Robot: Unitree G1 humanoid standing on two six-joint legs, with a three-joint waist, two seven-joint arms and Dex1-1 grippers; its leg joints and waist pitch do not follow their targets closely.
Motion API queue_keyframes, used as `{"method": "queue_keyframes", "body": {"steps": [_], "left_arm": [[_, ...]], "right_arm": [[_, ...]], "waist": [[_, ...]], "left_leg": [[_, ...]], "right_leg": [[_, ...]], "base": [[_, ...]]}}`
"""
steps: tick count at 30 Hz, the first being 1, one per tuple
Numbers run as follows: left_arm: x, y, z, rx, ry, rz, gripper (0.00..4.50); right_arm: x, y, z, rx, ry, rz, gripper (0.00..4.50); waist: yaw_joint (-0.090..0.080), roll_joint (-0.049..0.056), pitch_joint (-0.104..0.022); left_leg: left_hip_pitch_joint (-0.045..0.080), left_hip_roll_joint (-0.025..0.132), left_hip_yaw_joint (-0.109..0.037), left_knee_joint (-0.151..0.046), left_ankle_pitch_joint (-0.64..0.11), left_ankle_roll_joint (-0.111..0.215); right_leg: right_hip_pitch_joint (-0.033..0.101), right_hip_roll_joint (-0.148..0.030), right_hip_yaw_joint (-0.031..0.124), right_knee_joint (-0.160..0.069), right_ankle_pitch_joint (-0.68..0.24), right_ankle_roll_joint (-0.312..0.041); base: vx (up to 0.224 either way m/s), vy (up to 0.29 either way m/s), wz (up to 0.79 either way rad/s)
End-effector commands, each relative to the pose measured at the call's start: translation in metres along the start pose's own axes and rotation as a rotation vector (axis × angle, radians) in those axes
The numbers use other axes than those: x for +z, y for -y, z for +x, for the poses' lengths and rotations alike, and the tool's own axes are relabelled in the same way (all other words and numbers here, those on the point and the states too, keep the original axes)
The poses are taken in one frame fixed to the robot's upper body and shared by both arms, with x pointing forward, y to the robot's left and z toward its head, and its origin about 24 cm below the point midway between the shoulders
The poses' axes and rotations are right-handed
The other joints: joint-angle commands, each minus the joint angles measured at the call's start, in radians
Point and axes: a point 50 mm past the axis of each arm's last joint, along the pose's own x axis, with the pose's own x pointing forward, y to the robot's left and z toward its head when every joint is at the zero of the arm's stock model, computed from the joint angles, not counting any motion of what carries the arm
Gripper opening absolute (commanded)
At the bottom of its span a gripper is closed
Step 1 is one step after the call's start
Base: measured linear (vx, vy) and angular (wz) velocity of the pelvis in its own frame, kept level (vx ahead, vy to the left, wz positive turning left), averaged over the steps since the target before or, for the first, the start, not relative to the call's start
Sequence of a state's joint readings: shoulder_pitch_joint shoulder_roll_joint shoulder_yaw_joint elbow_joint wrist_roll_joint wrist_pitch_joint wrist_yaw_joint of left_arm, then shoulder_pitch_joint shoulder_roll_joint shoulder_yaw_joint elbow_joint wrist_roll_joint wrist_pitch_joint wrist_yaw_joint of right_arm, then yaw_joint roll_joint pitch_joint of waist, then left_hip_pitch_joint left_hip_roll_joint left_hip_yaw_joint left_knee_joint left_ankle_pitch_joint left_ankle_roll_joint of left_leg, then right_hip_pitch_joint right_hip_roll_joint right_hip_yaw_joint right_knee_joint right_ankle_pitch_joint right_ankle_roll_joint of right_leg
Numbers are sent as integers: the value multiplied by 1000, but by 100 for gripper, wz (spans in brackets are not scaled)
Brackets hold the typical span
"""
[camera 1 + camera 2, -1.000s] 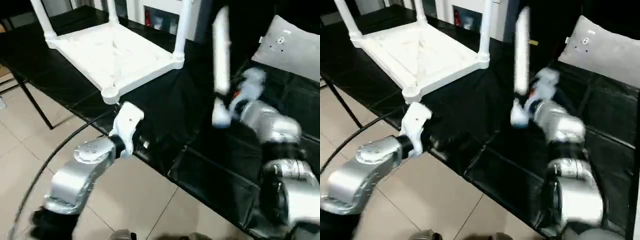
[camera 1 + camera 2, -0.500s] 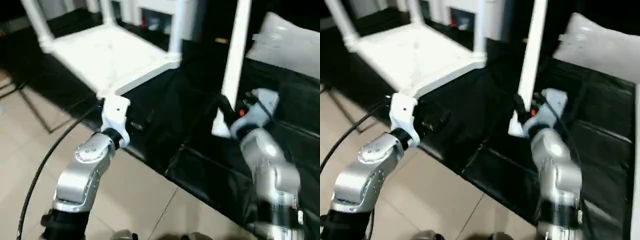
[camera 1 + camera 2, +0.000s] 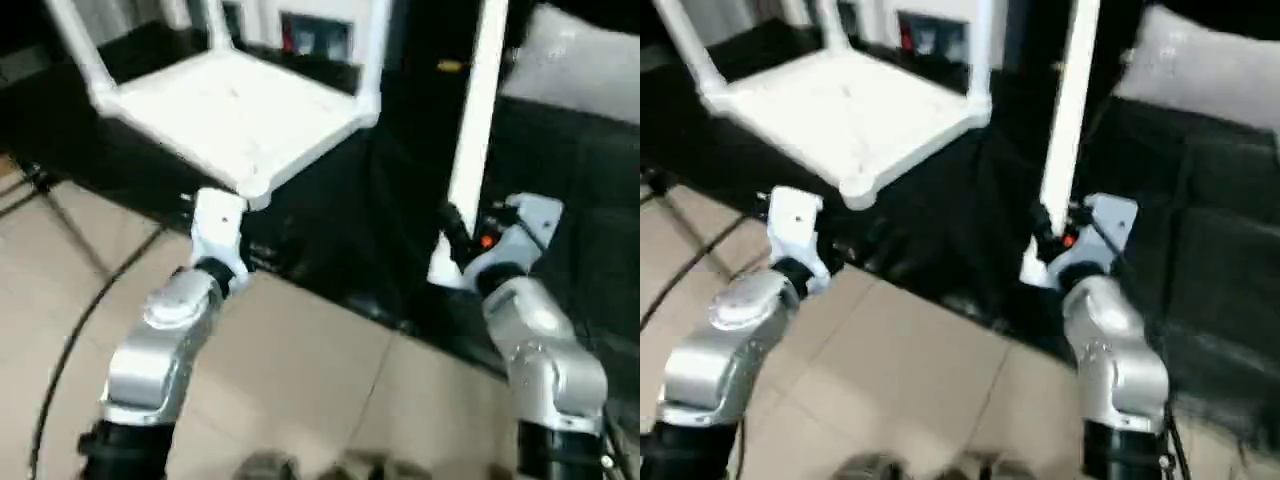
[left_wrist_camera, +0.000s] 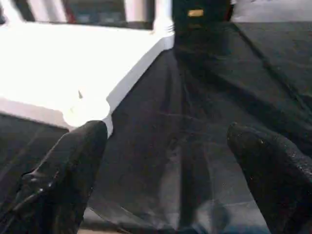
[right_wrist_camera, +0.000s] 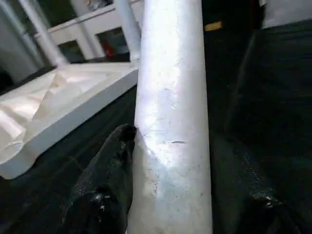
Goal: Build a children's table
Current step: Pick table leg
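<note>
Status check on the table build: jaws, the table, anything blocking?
Left gripper open, empty. Right gripper shut on the loose leg, held upright. Table top upside down, near corner socket empty. Nothing blocking.

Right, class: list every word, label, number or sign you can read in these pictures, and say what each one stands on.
No text can be read anywhere.
Small yellow tag on the dark surface behind the table top: too blurred to read.
Red patch in the cabinet behind: too blurred to read.
White leg in the right gripper: no marking.
</note>
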State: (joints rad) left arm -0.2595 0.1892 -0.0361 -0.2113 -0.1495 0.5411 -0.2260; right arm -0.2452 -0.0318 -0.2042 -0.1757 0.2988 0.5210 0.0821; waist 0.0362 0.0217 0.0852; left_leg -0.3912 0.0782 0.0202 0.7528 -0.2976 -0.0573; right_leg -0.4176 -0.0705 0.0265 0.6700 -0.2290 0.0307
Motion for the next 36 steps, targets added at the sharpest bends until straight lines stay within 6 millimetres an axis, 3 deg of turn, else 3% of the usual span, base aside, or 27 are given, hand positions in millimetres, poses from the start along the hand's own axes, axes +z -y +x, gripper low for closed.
{"method": "queue_keyframes", "body": {"steps": [1,2,3,4,5,6,7,8,9,10,11,12,13,14,15,16,18,19,23,24,27,28,30,33,34,35,36], "left_arm": [[1,-8,-2,33,-4,20,450],[1,-8,-2,33,-5,21,450],[1,-8,-2,32,-7,23,450],[1,-8,-2,31,-8,24,450],[0,-8,-2,36,-18,18,450],[0,-8,-2,37,-20,17,450],[1,-8,-1,41,-24,24,450],[0,-4,-1,24,-35,43,450],[0,-4,-1,23,-35,44,450],[0,-3,-2,23,-32,53,450],[0,-3,-3,27,-29,50,450],[0,-3,-3,27,-29,50,450],[-2,-4,-3,37,-32,39,450],[-4,-6,-4,58,-38,39,450],[-4,-6,-4,58,-38,39,450],[-7,-10,-4,101,-49,29,450],[-6,-13,-4,120,-40,15,450],[-5,-14,-4,121,-37,12,450],[-3,-18,-5,162,-19,-28,450],[-3,-18,-5,162,-19,-28,450],[-4,-18,-5,159,-21,-26,450],[-4,-17,-5,159,-22,-27,450],[-4,-17,-6,158,-22,-29,450],[-4,-17,-6,157,-22,-32,450],[-4,-17,-6,158,-22,-32,450],[-4,-17,-6,159,-22,-33,450],[-4,-17,-6,159,-22,-33,450]], "right_arm": [[4,-7,1,16,14,-1,186],[3,-7,2,14,12,-4,186],[3,-7,2,10,17,-3,186],[3,-7,1,9,19,-3,186],[4,-6,2,-1,25,1,186],[4,-6,2,-3,26,2,186],[4,-5,2,-10,28,7,186],[2,-3,1,-16,12,5,186],[2,-3,1,-16,10,6,186],[0,-2,0,-16,3,6,186],[0,-3,0,-13,-1,7,186],[0,-3,0,-13,-1,7,186],[-1,-3,-1,-11,-7,7,186],[-2,-3,-1,-9,-10,4,186],[-2,-3,-1,-9,-10,4,186],[-4,-2,-1,-4,-23,-5,186],[-5,-3,-1,5,-34,-23,186],[-5,-3,-1,7,-35,-29,186],[-6,-7,-1,34,-48,-40,186],[-7,-7,-1,35,-49,-41,186],[-8,-9,-2,42,-55,-48,186],[-8,-9,-2,44,-57,-53,186],[-8,-9,-2,45,-59,-65,186],[-8,-8,-2,43,-59,-65,186],[-8,-8,-2,41,-60,-67,186],[-8,-7,-2,40,-61,-66,186],[-9,-7,-2,40,-61,-66,186]], "waist": [[17,-28,-46],[-43,19,-42],[-43,19,-42],[-53,48,-59],[-49,54,-48],[-50,43,-51],[-44,44,-54],[-35,6,-65],[-13,-16,-90],[19,-16,-87],[23,9,-77],[3,35,-72],[-5,44,-73],[-24,43,-66],[-24,43,-66],[-24,29,-55],[-11,27,-48],[-11,25,-46],[-9,15,-46],[-10,8,-43],[-13,8,-39],[-15,7,-35],[-13,7,-45],[-17,12,-54],[-18,12,-68],[-18,10,-72],[-12,7,-82]], "left_leg": [[5,9,30,-106,-42,17],[130,98,58,-240,-227,114],[130,98,58,-240,-227,114],[116,153,72,-290,-289,225],[116,158,91,-298,-253,241],[124,163,93,-288,-193,253],[130,165,106,-293,-184,218],[109,142,53,-274,-115,206],[60,112,86,-204,-73,148],[-10,142,55,-112,-7,107],[-19,172,31,-105,30,81],[-13,182,13,-198,95,34],[20,184,11,-211,96,4],[44,154,22,-216,166,-24],[44,154,22,-216,166,-24],[33,139,49,-230,-44,-83],[35,138,50,-232,-232,-111],[32,140,48,-232,-268,-107],[31,144,49,-240,-315,-48],[38,141,53,-240,-376,-26],[51,132,65,-240,-437,20],[66,125,75,-243,-454,49],[67,126,79,-256,-366,80],[75,129,84,-263,-224,134],[83,117,91,-245,-81,195],[78,109,94,-234,-13,227],[67,92,102,-213,113,293]], "right_leg": [[93,-29,147,-181,-436,-236],[-46,78,28,-70,-393,-140],[-46,78,28,-70,-393,-140],[-31,23,-93,78,-172,-126],[-38,14,-118,80,-142,-132],[-28,-1,-146,61,-68,-141],[-22,-7,-150,48,-58,-145],[25,-51,-119,-8,13,-121],[77,-165,-43,-76,106,-223],[140,-309,46,-131,190,-364],[140,-323,41,-133,190,-401],[118,-151,-50,-71,177,-357],[79,-76,-67,-53,152,-302],[55,-54,-71,-46,107,-223],[55,-54,-71,-46,107,-223],[68,-81,-57,-81,27,-215],[65,-118,-38,-106,-86,-213],[65,-126,-31,-112,-124,-210],[74,-133,-24,-131,-245,-187],[72,-136,-22,-147,-371,-175],[77,-123,-32,-171,-544,-156],[85,-112,-41,-191,-627,-145],[109,-103,-45,-191,-521,-163],[118,-88,-53,-167,-267,-238],[127,-84,-57,-143,-87,-295],[134,-84,-56,-133,-16,-312],[150,-86,-52,-117,103,-335]], "base": [[-86,289,-51],[-143,309,-44],[-145,342,-57],[-145,342,-57],[-99,347,-65],[-75,270,-57],[-75,270,-57],[-70,229,-44],[-85,206,-12],[-85,206,-12],[-69,187,-4],[-27,93,-10],[-19,150,-8],[-24,123,-1],[-56,158,3],[-64,100,1],[-63,38,7],[-62,23,6],[-14,1,1],[0,0,0],[0,0,0],[0,0,0],[75,-26,-2],[109,-14,-2],[128,-10,-2],[143,-7,0],[144,-2,3]]}}
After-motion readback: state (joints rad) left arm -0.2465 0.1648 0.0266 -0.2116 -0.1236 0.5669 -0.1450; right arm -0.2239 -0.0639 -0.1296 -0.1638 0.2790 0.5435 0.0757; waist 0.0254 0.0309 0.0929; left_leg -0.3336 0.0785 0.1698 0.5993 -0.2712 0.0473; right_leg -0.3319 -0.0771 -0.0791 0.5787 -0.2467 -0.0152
